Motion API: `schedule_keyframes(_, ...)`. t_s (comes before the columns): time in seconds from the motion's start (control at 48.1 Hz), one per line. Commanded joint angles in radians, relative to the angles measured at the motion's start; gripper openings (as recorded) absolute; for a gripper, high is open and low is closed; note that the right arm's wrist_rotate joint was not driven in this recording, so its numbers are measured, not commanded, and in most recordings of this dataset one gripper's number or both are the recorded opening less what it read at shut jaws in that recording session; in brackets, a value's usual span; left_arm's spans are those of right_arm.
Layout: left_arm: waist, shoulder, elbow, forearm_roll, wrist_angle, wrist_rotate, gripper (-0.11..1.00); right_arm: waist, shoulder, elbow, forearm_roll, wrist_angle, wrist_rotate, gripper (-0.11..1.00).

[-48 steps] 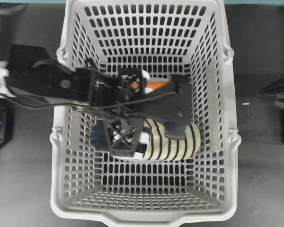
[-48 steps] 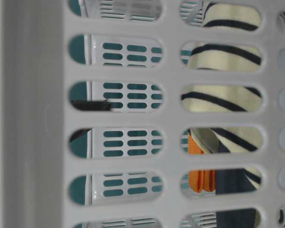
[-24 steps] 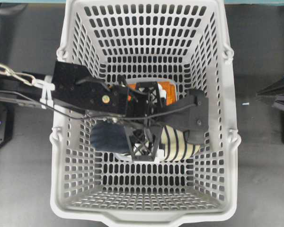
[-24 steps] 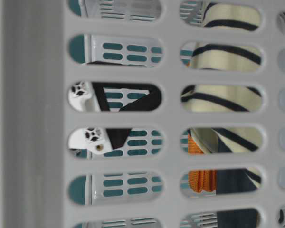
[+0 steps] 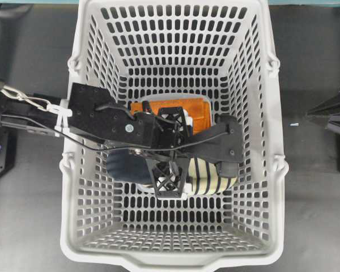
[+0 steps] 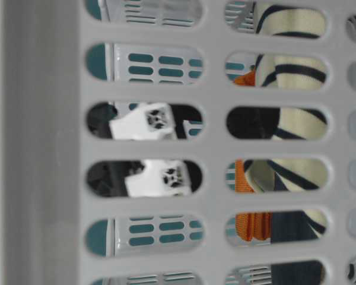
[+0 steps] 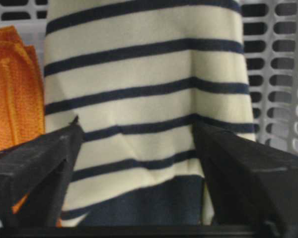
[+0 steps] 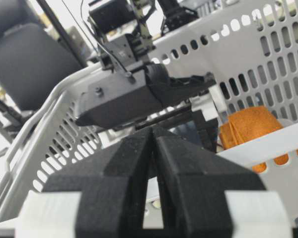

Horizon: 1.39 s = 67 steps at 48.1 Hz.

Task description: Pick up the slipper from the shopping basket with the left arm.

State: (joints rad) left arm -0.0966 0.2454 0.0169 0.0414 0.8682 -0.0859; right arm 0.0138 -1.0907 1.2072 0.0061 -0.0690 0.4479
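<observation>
Basket (image 5: 255,85) floor, slipper (image 5: 207,177) crosswise, toe rightward

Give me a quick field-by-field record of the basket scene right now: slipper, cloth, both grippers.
slipper: lying on the floor of the shopping basket, striped toe toward the right wall
orange cloth: folded, beside the slipper, on its far side
left gripper: down in the basket, open, one finger on each side of the slipper
right gripper: outside the basket, shut, holding nothing
</observation>
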Motion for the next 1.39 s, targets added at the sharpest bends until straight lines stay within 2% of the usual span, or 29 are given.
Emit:
schedule_keyframes(0.0, 0.0, -0.008, -0.005, 0.005, -0.012, 0.005, 0.8, 0.002, 0.005, -0.006, 0.0, -0.006, 0.0, 0.0)
schedule_keyframes(0.062, 0.0, -0.009, -0.008, 0.005, -0.012, 0.005, 0.69, 0.002, 0.005, -0.006, 0.0, -0.003, 0.0, 0.0)
schedule_keyframes(0.249, -0.002, -0.026, -0.018, 0.005, -0.009, 0.008, 0.16, 0.0, 0.006, 0.002, 0.002, -0.003, 0.0, 0.0)
schedule_keyframes(0.333, -0.003, -0.041, -0.031, 0.005, 0.0, 0.008, 0.01, 0.0, 0.006, 0.002, 0.0, -0.003, 0.0, 0.0)
schedule_keyframes(0.499, -0.005, -0.066, -0.097, 0.003, 0.083, 0.008, 0.01, 0.002, 0.006, 0.006, 0.003, -0.003, 0.0, 0.0)
schedule_keyframes(0.665, -0.012, -0.064, -0.244, 0.005, 0.225, 0.008, 0.01, 0.002, 0.003, 0.005, 0.029, -0.014, 0.0, 0.0)
schedule_keyframes(0.873, -0.009, -0.046, -0.423, 0.005, 0.403, 0.026, 0.01, 0.0, -0.012, 0.003, 0.029, -0.003, 0.0, 0.02)
schedule_keyframes(0.956, -0.008, -0.035, -0.476, 0.005, 0.482, 0.069, 0.01, 0.0, -0.017, 0.002, 0.026, 0.014, -0.002, 0.16)
schedule_keyframes(1.06, -0.003, -0.02, -0.523, 0.006, 0.568, 0.12, 0.01, 0.0, -0.02, 0.002, 0.015, 0.032, -0.002, 0.42)
schedule_keyframes(1.164, 0.002, 0.005, -0.578, 0.006, 0.649, 0.129, 0.01, 0.0, -0.021, 0.0, 0.014, 0.04, -0.002, 0.68)
schedule_keyframes(1.226, 0.003, 0.023, -0.621, 0.005, 0.701, 0.129, 0.01, 0.0, -0.023, 0.0, 0.014, 0.041, 0.0, 0.73)
schedule_keyframes(1.372, 0.008, 0.069, -0.721, 0.005, 0.805, 0.126, 0.01, -0.002, -0.023, 0.0, 0.011, 0.046, 0.0, 0.71)
